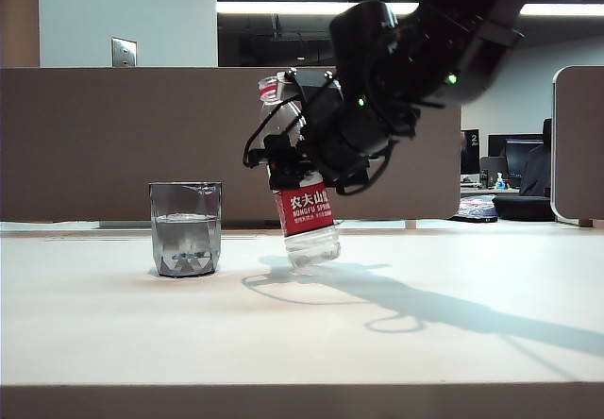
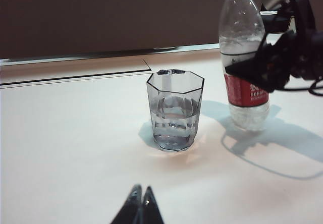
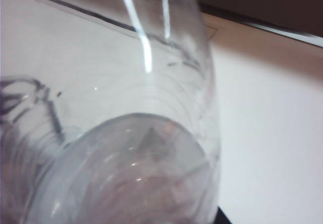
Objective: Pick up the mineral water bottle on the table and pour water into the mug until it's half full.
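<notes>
Pour looks done: our right gripper (image 1: 307,159) grips bottle (image 1: 304,213) beside half-full mug (image 1: 185,228); left gripper (image 2: 141,204) closed. Next, set bottle down.

Right gripper (image 1: 304,145) around tilted mineral water bottle (image 1: 307,213), mug (image 1: 185,228) alongside.
</notes>
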`<control>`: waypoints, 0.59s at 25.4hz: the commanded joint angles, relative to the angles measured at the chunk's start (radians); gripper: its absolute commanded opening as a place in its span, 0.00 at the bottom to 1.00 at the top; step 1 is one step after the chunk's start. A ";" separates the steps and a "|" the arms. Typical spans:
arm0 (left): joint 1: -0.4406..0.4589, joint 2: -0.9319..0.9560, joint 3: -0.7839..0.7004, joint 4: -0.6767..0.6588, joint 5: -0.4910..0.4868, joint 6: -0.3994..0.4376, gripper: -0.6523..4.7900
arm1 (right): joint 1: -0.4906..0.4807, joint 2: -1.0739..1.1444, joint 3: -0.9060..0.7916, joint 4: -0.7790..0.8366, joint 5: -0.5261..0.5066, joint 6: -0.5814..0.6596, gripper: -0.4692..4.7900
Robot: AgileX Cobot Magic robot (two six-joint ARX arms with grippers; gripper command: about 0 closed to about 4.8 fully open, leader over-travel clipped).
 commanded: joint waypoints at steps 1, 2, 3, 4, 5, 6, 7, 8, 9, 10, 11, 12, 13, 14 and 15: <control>0.001 0.000 0.003 0.007 0.002 0.000 0.11 | -0.006 -0.018 -0.065 0.196 -0.041 0.063 0.61; 0.001 0.000 0.003 0.007 0.002 0.000 0.11 | -0.011 -0.018 -0.082 0.225 -0.042 0.084 0.61; 0.000 0.000 0.003 0.006 0.002 0.000 0.11 | -0.013 -0.018 -0.095 0.244 -0.042 0.102 0.61; 0.000 0.000 0.003 0.007 0.002 0.000 0.11 | -0.019 -0.018 -0.112 0.270 -0.042 0.115 0.61; 0.001 0.000 0.003 0.007 0.002 0.000 0.11 | -0.023 -0.018 -0.126 0.293 -0.042 0.128 0.61; 0.001 0.000 0.003 0.007 0.002 0.000 0.11 | -0.029 -0.018 -0.139 0.317 -0.042 0.137 0.61; 0.001 0.000 0.003 0.007 0.002 0.000 0.11 | -0.039 -0.018 -0.169 0.370 -0.041 0.162 0.61; 0.001 0.000 0.003 0.007 0.002 0.000 0.11 | -0.044 -0.018 -0.185 0.396 -0.041 0.163 0.61; 0.001 0.000 0.003 0.007 0.002 0.000 0.11 | -0.048 -0.018 -0.207 0.427 -0.041 0.163 0.61; 0.001 0.000 0.003 0.007 0.002 0.000 0.11 | -0.048 -0.018 -0.225 0.441 -0.035 0.162 0.61; 0.001 0.000 0.003 0.007 0.002 0.000 0.11 | -0.048 -0.018 -0.232 0.442 -0.034 0.162 0.61; 0.001 0.000 0.003 0.007 0.002 0.000 0.11 | -0.048 -0.018 -0.242 0.442 -0.034 0.162 0.61; 0.001 0.000 0.003 0.007 0.002 0.000 0.11 | -0.047 -0.018 -0.248 0.443 -0.034 0.162 0.61; 0.001 0.000 0.003 0.007 0.002 0.000 0.11 | -0.047 -0.018 -0.251 0.441 -0.035 0.162 0.62; 0.001 0.000 0.003 0.007 0.002 0.000 0.11 | -0.047 -0.018 -0.254 0.441 -0.035 0.162 0.64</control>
